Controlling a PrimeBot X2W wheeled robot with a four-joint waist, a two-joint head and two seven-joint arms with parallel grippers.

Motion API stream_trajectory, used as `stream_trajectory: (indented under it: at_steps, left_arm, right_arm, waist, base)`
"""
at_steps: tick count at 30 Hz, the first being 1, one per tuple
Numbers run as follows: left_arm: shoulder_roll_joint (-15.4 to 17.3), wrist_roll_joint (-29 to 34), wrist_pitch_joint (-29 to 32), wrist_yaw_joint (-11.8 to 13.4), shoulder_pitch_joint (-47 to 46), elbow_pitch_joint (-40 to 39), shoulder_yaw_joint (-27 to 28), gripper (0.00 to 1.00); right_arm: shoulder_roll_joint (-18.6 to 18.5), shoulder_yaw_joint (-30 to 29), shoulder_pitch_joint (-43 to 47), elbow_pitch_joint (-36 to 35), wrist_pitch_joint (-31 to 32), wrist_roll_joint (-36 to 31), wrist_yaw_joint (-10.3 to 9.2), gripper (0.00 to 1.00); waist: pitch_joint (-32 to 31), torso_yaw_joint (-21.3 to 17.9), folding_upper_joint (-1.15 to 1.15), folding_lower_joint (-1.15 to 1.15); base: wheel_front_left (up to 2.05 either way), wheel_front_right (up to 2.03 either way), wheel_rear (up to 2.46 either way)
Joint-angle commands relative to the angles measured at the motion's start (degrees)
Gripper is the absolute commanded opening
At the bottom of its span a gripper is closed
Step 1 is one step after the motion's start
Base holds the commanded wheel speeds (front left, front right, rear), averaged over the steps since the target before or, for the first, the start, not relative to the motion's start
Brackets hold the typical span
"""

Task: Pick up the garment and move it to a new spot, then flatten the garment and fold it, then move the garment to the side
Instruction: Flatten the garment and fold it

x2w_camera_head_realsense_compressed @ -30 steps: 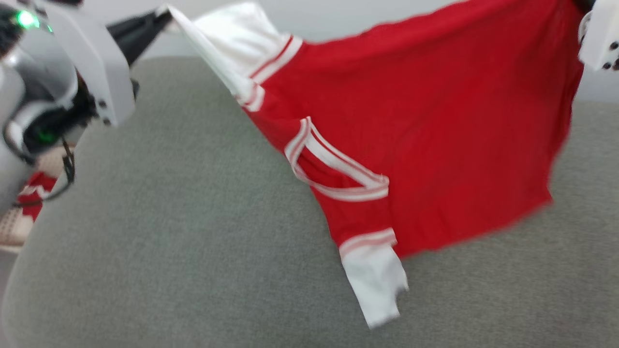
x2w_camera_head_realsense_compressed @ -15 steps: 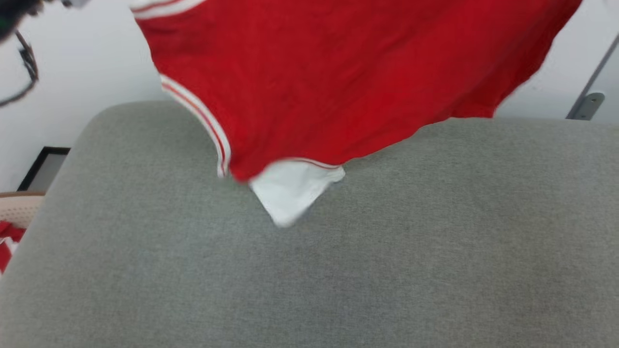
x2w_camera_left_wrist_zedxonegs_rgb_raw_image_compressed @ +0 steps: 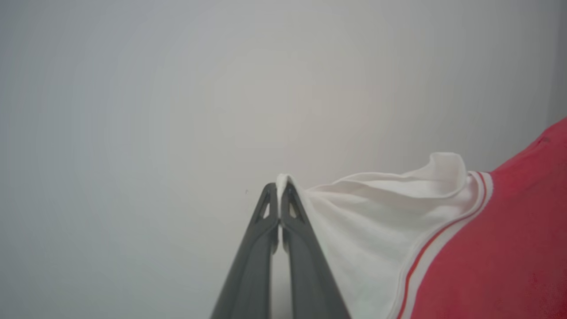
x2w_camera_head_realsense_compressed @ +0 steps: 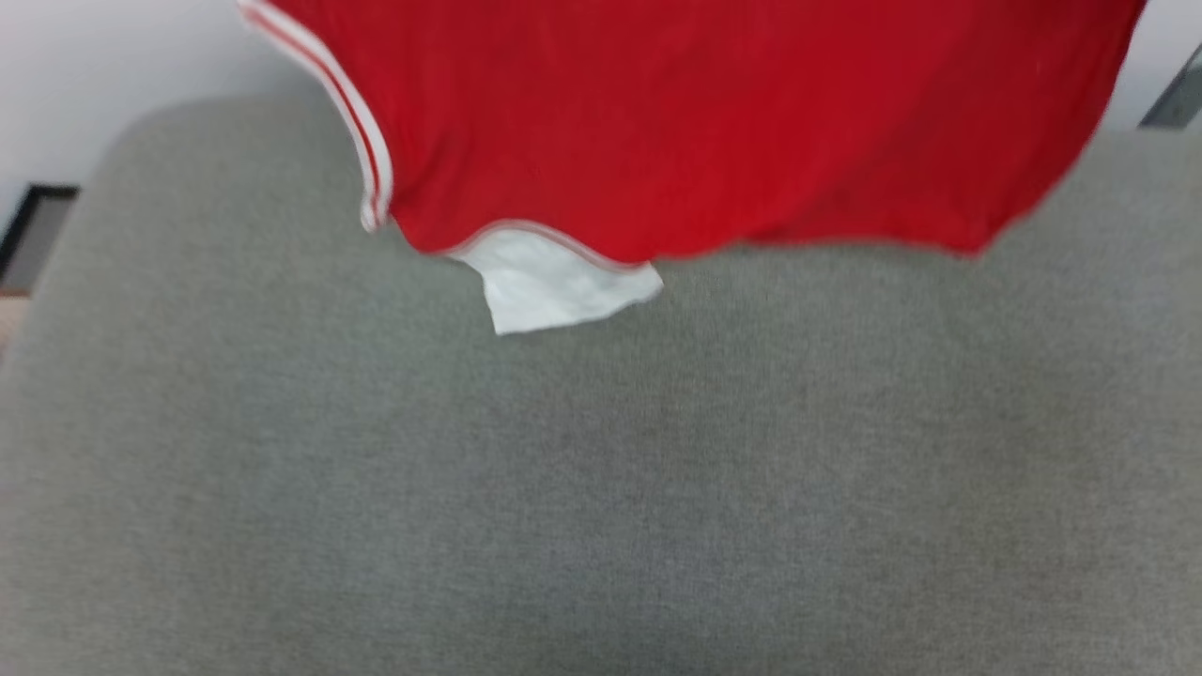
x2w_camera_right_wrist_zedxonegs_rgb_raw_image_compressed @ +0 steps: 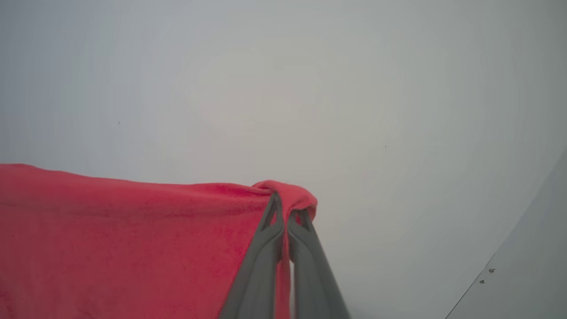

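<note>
Red knit cloth, white at one end, made up the garment [x2w_camera_head_realsense_compressed: 714,122], which hung in the air as a wide sheet over the far edge of the grey cushion [x2w_camera_head_realsense_compressed: 601,488].

At the left, the left claw [x2w_camera_left_wrist_zedxonegs_rgb_raw_image_compressed: 280,186] was pressed together on a fold of the white sleeve, with the pale wall [x2w_camera_left_wrist_zedxonegs_rgb_raw_image_compressed: 133,110] behind it. From that pinch the cloth ran away to the right, past the striped trim [x2w_camera_head_realsense_compressed: 362,160] and into the red body.

Mid-span, a loose white sleeve end [x2w_camera_head_realsense_compressed: 554,286] dangled lowest. Whether it touched the cushion could not be told, as the head view was blurred.

At the right, the right claw [x2w_camera_right_wrist_zedxonegs_rgb_raw_image_compressed: 285,208] was closed on a bunched red corner, the cloth leading off to its left.

Finding: the garment's long axis lay from claw to claw, roughly along the cushion's far edge, and the sheet hung below both. Judged step: flattening the garment. Laying it flat would likely require both claws to descend together, towards the near edge.
</note>
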Motion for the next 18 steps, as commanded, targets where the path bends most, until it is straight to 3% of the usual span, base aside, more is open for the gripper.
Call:
stream_trajectory:
  at_steps: [1, 12, 18]
  left_arm:
    - [-0.51, 1.58, -1.18, -0.06, -1.81, 0.42, -0.38, 0.0]
    - [-7.59, 9.51, -17.95, 0.52, -19.88, 11.52, 0.65, 0.0]
    - [-10.26, 11.16, -25.09, 0.05, -24.24, 13.31, 1.06, 0.0]
  right_arm:
    - [0.35, -0.93, -1.53, 0.34, -1.01, -1.43, -0.09, 0.0]
    - [6.03, -10.42, -11.74, 5.43, -22.4, -24.21, -0.09, 0.0]
    - [7.9, -16.64, -13.49, 8.08, -27.72, -35.7, -0.09, 0.0]
  waist:
    - [7.67, -0.92, 0.0, 0.0]
    - [24.55, -2.66, 0.0, 0.0]
    - [30.69, -1.81, 0.0, 0.0]
  base:
    - [0.0, 0.0, 0.0]
    - [0.0, 0.0, 0.0]
    - [0.0, 0.0, 0.0]
